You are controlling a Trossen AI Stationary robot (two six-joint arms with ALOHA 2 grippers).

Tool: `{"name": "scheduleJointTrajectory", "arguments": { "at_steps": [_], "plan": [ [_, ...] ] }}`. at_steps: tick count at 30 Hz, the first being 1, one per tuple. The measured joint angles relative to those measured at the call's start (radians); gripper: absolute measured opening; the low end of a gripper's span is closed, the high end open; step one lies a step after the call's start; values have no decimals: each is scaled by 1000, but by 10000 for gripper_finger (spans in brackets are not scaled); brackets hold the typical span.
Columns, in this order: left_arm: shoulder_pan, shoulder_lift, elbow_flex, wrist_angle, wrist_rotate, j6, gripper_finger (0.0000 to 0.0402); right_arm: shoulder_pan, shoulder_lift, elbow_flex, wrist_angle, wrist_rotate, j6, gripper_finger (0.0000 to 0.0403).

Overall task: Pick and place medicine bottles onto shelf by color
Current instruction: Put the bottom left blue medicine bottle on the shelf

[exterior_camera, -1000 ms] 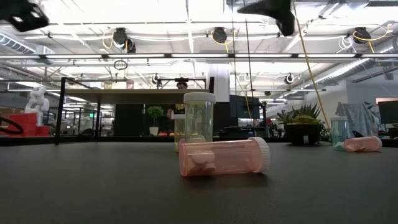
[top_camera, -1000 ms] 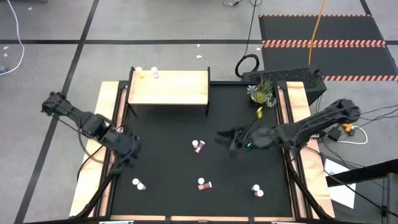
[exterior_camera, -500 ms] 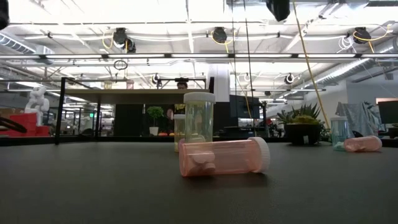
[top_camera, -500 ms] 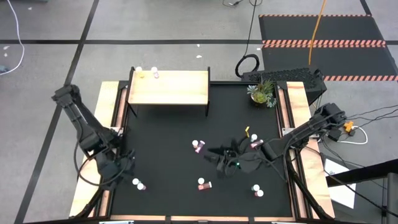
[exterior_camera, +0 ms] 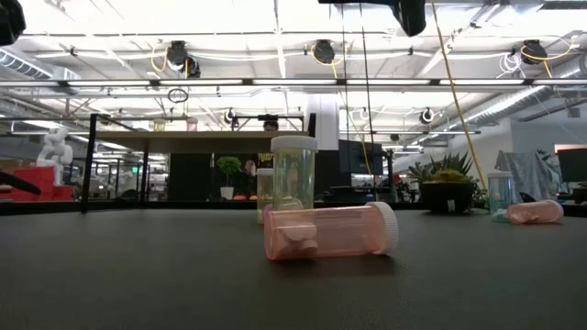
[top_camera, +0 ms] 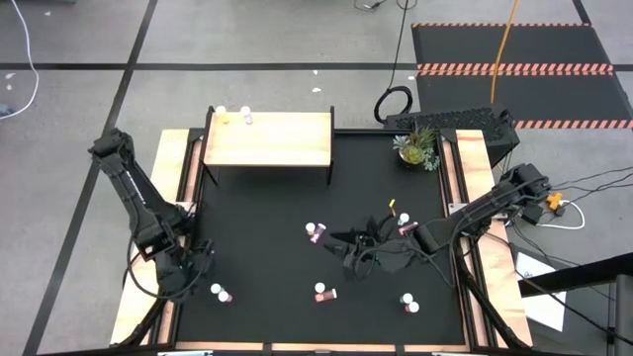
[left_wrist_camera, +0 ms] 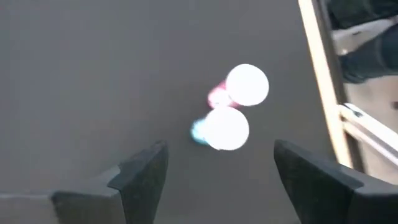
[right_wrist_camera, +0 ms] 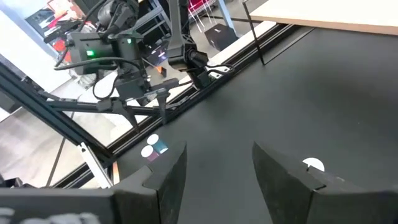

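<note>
Two bottles (top_camera: 220, 294) stand together near the counter's (top_camera: 267, 247) seven o'clock corner, one pink and one bluish under white caps. The left claw (top_camera: 200, 269) hangs just above them with its fingers (left_wrist_camera: 144, 177) spread and nothing between them. The right claw (top_camera: 348, 252) hangs high over the counter's middle, fingers parted and empty, between a pink bottle (top_camera: 316, 232) at its ten o'clock and a pink bottle lying on its side (top_camera: 324, 294) at its seven o'clock. The shelf (top_camera: 268, 138) stands at the counter's eleven o'clock edge, with two small bottles (top_camera: 233, 118) on its far left corner.
</note>
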Motion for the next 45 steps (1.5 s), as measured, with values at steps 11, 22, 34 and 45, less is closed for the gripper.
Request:
{"name": "scheduleJointTrajectory", "arguments": {
  "at_steps": [11,22,34,45],
  "plan": [
    [-18,0,-76,138,-40,178,250,0,0,-1,0,-2,-1,176],
    [-46,76,-112,225,-42,210,209,0,0,-1,0,-2,-2,176],
    [-46,145,-113,305,-60,211,181,0,0,-1,5,-3,-1,176],
    [-46,140,-104,267,-60,195,195,0,0,-1,8,-3,0,176]
  ]
}}
